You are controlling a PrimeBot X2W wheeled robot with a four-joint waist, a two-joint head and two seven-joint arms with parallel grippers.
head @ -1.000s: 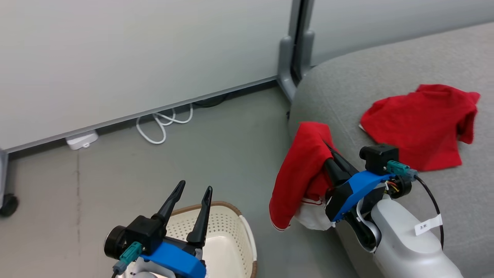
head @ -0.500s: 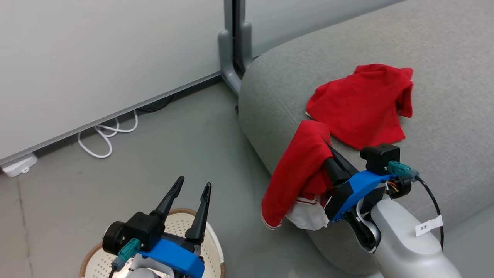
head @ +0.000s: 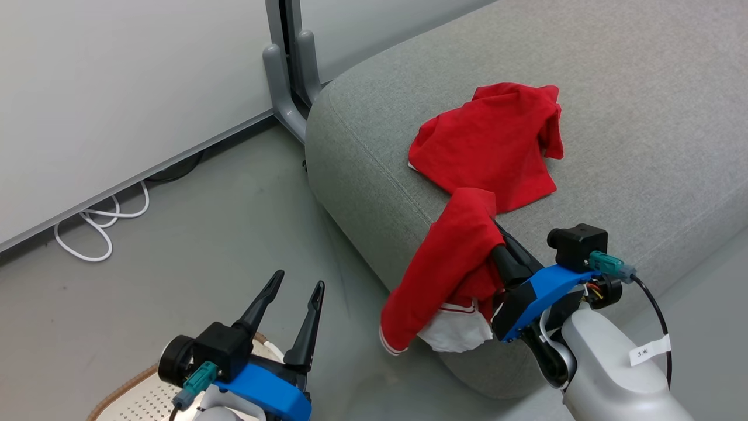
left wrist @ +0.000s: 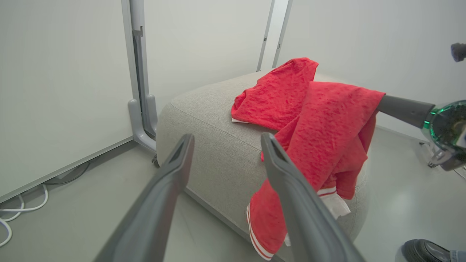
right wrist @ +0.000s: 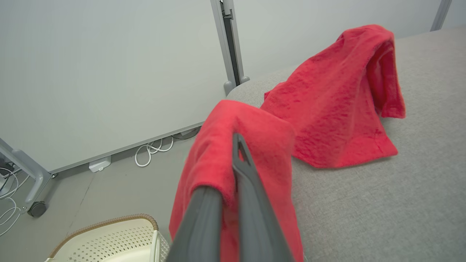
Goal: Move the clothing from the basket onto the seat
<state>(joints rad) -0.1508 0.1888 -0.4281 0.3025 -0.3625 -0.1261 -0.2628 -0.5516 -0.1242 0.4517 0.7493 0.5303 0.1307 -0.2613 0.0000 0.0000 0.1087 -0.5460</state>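
Garment hangs pinched in the shut right hand, held at the seat edge, likely for release beside the other garment; left hand hovers open, empty.

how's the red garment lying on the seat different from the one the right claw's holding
The garment on the seat lies spread out on the seat; the held garment hangs draped from the right claw, which is shut on it, at the seat's edge. The garment on the seat shows almost plain red; the held garment shows a white, red-striped cuff at its bottom. Both are bright red soft fabric.
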